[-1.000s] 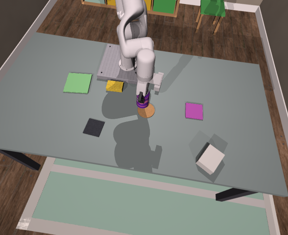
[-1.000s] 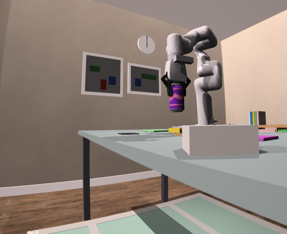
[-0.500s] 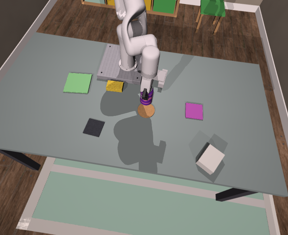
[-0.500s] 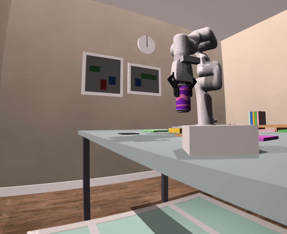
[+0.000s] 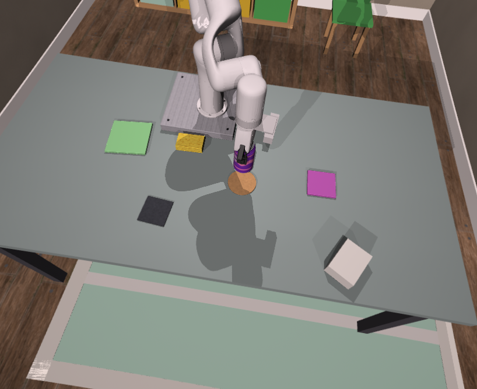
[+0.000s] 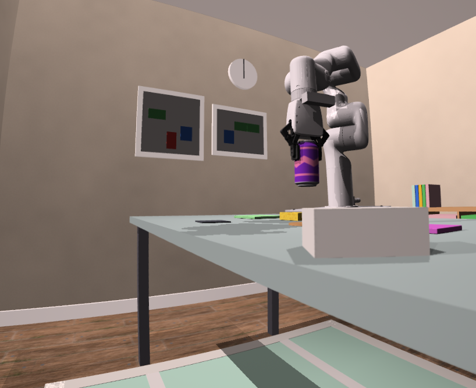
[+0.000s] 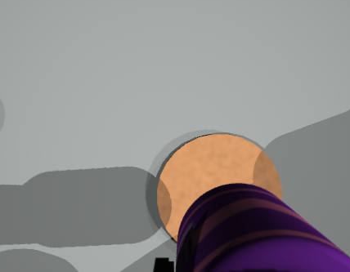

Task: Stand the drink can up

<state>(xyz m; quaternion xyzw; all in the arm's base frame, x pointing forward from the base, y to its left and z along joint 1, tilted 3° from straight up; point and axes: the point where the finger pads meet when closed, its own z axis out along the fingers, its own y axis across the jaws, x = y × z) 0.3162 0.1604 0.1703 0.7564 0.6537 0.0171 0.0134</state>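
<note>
Can (image 6: 306, 163) hanging upright in the air, purple w/ pink zigzag bands, pinched near its top by the gripper (image 6: 304, 141). Fingers (image 6: 288, 139) clamp either side of the can's upper part, body of the can sticking out below them, arm pointing straight down. Exterior view shows the can's base well above the table (image 6: 247, 250), touching nothing.

From the top cam the can (image 5: 244, 160) sits right under the wrist, w/ the gripper (image 5: 242, 154) black against its top. Round cork coaster (image 5: 242, 182) lies flat on the table just in front of it, partly in shadow; can overlaps the coaster's far edge in this view. Whether it's truly centred over the coaster, can't tell from here.

Wrist cam: can (image 7: 255, 234) fills the lower right, coaster (image 7: 210, 173) directly beyond its end, partly covered by it.

Rest of the table: green mat (image 5: 128, 136) far left, yellow block (image 5: 190, 142) by the arm's base plate (image 5: 175, 112), dark square coaster (image 5: 155, 210) front left, magenta pad (image 5: 321, 184) to the right, pale box (image 5: 348, 262) near the front right. All well apart from the can and the cork coaster.
</note>
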